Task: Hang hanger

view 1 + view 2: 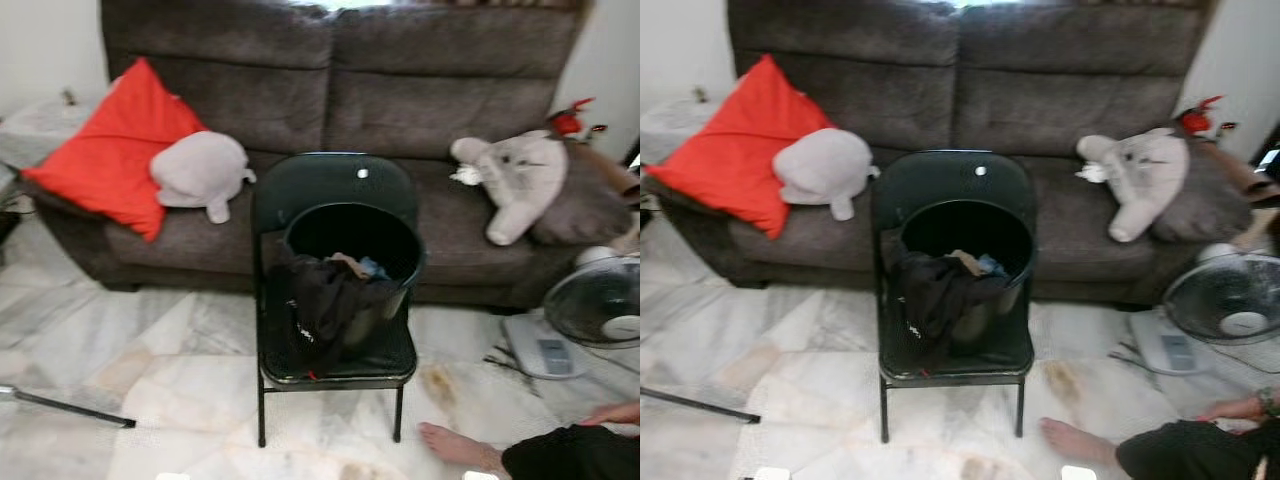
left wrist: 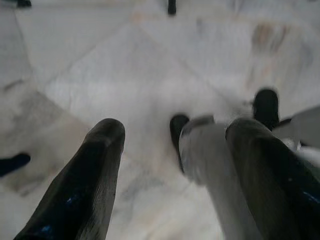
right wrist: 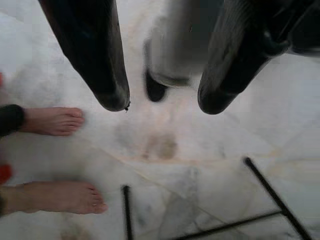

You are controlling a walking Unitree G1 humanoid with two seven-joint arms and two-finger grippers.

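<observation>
Left eye view, black bucket (image 1: 355,250) of clothes on folding chair (image 1: 335,300), both tools (image 2: 170,165) (image 3: 162,102) spread above floor

One folding chair (image 1: 335,185), one black bucket (image 1: 400,245) on its seat, one dark garment (image 1: 320,300) draped over the bucket rim. One brown sofa (image 1: 340,90). One red cushion (image 1: 110,150). Two plush toys: grey one (image 1: 200,172) beside the cushion, pale one (image 1: 515,180) on the sofa's other end. One fan (image 1: 598,305). Two bare feet (image 3: 52,121) of one person. Fan base blurry.
</observation>
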